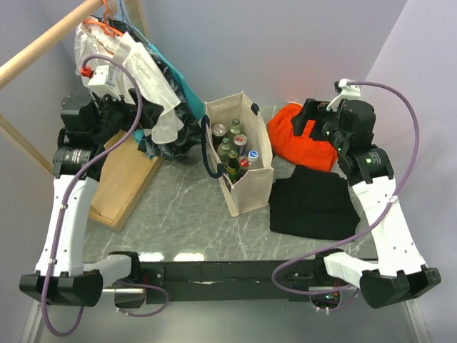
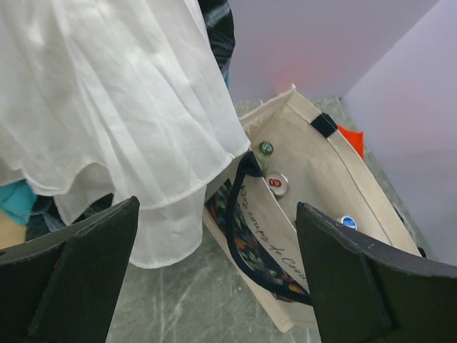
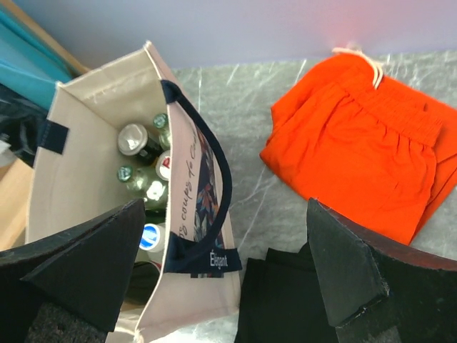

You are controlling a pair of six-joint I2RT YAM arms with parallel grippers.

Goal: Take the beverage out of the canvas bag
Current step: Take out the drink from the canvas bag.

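The canvas bag (image 1: 246,189) stands upright on the table (image 1: 178,218) at the centre of the top view, packed with bottles and cans (image 1: 228,148), caps up. To its right lie an orange cloth (image 1: 303,139) and a black cloth (image 1: 314,204). The left tool (image 2: 218,214) and the right tool (image 3: 227,211) both gape wide, holding nothing.

We locate the canvas bag (image 1: 250,189) mid-desk (image 1: 186,214), bottles (image 1: 230,150) inside it, shorts (image 1: 300,139) to its right, hanging clothes (image 1: 153,86) to its left.
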